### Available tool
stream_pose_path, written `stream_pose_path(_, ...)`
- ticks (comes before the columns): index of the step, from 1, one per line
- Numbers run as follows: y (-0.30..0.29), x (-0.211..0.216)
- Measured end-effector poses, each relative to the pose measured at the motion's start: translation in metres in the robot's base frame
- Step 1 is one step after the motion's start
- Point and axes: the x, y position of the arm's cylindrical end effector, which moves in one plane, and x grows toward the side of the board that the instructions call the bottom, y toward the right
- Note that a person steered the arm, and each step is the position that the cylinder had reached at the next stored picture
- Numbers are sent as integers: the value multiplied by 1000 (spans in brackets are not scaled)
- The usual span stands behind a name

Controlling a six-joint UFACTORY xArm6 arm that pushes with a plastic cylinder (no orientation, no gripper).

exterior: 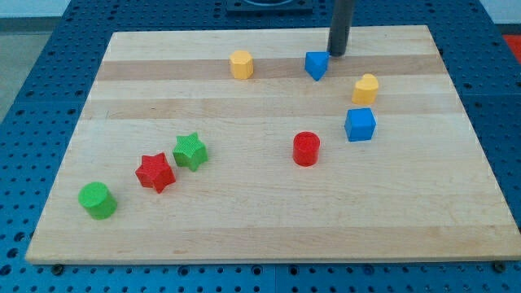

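Left cluster: green cylinder [98, 200], red star [155, 172], green star [190, 151].
Centre: yellow hexagon [241, 63]; red cylinder [306, 149].
Tip: you see my tip [335, 54] just at 1 o'clock of the blue triangular block [317, 64].
Right: yellow block [365, 88], blue cube [360, 124].
Pincer: none fitted; rod only.

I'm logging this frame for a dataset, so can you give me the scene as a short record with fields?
surface: wooden board on a blue perforated table
my tip: near the view's top, just right of the blue triangular block, contact unclear
top row: yellow hexagonal block
right group: yellow block, blue cube
centre: red cylinder
lower left: green star touching red star; green cylinder
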Motion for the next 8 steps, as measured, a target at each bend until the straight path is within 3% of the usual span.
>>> stream_pose_path(2, -125, 0)
stream_pose_path(5, -206, 4)
stream_pose_path(6, -207, 4)
stream_pose_path(8, -146, 7)
